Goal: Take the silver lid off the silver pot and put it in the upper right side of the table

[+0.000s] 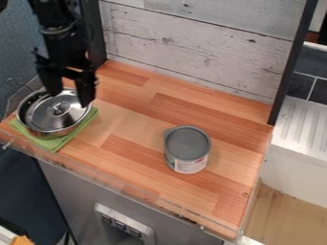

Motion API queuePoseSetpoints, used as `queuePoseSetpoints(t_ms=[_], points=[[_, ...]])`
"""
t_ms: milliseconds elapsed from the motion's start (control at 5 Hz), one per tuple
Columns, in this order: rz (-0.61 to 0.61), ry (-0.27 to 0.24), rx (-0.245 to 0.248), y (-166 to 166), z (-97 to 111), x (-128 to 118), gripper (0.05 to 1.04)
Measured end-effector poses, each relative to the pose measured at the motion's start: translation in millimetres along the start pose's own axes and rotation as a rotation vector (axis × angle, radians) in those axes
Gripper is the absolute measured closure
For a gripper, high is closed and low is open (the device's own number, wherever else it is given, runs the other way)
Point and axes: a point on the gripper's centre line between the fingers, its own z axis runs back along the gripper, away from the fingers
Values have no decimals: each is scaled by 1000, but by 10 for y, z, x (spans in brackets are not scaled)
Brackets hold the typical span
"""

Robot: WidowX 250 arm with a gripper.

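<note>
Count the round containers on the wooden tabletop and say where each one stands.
2. The round silver metal pot is at the left end, on a green cloth, beneath the black gripper; the grey-topped cylindrical can stands right of centre.

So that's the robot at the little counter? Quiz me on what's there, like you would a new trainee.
1. What lies under the pot? a) a blue bowl, b) a green cloth, c) a red tray.
2. True or false: the gripper hangs over the lid with its fingers spread apart.
3. What stands on the wooden surface, away from the pot?

Key: 1: b, the green cloth. 2: true. 3: a can with a grey top.
</note>
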Motion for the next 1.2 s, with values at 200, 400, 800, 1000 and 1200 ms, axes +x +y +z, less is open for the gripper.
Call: queuePoseSetpoints(t_ms=[200,400,800,1000,1200], points=[[53,41,0,211,-91,-123,83],[73,82,-18,270,-233,-163,117],[89,90,-28,321,-283,-143,541],[87,83,-32,321,-278,-129,788],[99,76,-39,354,-274,-122,802]])
